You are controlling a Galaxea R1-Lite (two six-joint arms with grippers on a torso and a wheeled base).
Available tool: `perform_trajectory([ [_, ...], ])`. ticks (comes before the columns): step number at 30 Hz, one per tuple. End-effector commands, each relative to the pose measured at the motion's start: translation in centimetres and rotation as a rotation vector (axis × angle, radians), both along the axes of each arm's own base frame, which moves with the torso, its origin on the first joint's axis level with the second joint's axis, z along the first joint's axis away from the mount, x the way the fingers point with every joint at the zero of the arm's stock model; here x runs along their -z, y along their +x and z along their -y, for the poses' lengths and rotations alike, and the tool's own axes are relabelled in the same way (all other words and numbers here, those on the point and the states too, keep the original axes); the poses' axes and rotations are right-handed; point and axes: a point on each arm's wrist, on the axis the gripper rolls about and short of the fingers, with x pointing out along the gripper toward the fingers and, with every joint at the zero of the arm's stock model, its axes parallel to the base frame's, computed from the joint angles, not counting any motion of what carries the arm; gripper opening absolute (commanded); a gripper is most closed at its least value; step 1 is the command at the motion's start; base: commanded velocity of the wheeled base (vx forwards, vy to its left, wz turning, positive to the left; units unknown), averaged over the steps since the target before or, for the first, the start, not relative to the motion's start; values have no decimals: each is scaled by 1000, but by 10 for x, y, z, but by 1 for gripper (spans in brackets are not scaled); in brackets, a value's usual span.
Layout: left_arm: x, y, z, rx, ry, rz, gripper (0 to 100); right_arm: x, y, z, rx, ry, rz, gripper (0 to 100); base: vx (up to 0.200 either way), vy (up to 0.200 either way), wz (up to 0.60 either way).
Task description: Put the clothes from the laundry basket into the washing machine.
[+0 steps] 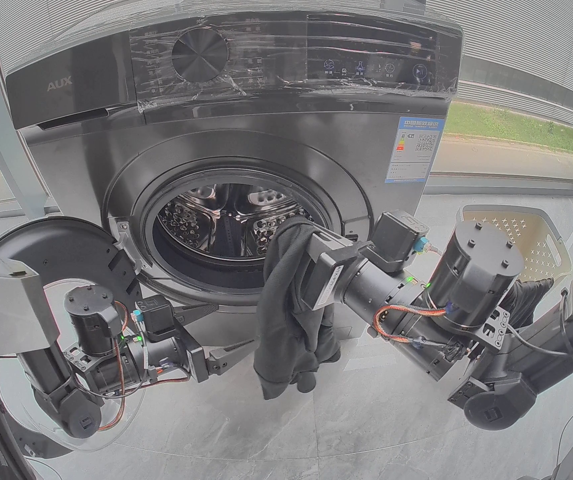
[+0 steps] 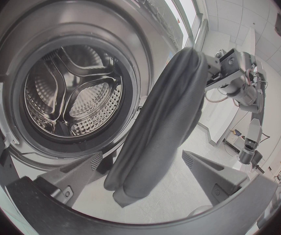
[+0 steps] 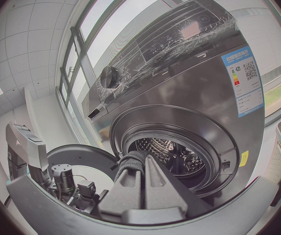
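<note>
Garment (image 1: 290,308), dark and limp, is pinched at its top fold by the right claw (image 1: 310,241), whose two fingers (image 3: 156,183) are pressed together on the cloth. The rest hangs straight down toward 6 o'clock in the head view, and its lower hem is off the floor (image 1: 366,408). The pinch point sits in front of the drum mouth (image 1: 226,225), over the ring's 4 o'clock edge. The left wrist view shows a gap between the cloth (image 2: 160,121) and the machine front, so the garment is outside the drum. The mouth's open centre lies at 10 o'clock from the claw, with nothing across it.

At 8 o'clock from the garment, the left claw (image 1: 230,331) is low and spread wide, gripping nothing. The hanging cloth is just beyond its fingertips (image 2: 94,159), apart from both.

The washing machine (image 1: 233,135) has its round door (image 1: 53,255) swung fully open to 9 o'clock, behind the left arm. Bare floor runs below the garment and out toward 5 o'clock.

At 3 o'clock from the right claw, well apart and partly behind the right arm, stands the laundry basket (image 1: 533,241), with a second dark cloth (image 1: 530,298) draped over its near rim.
</note>
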Motion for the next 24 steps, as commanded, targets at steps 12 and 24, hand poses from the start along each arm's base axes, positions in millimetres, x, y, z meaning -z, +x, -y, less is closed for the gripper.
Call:
perform_trajectory([
  [12, 45, 28, 25, 12, 40, -74, 100, -4, -11, -11, -46, 14, 10, 0, 0, 0, 0],
  [24, 65, 61, 42, -51, 37, -35, 100, -3, -16, -14, -69, 15, 5, 0, 0, 0, 0],
])
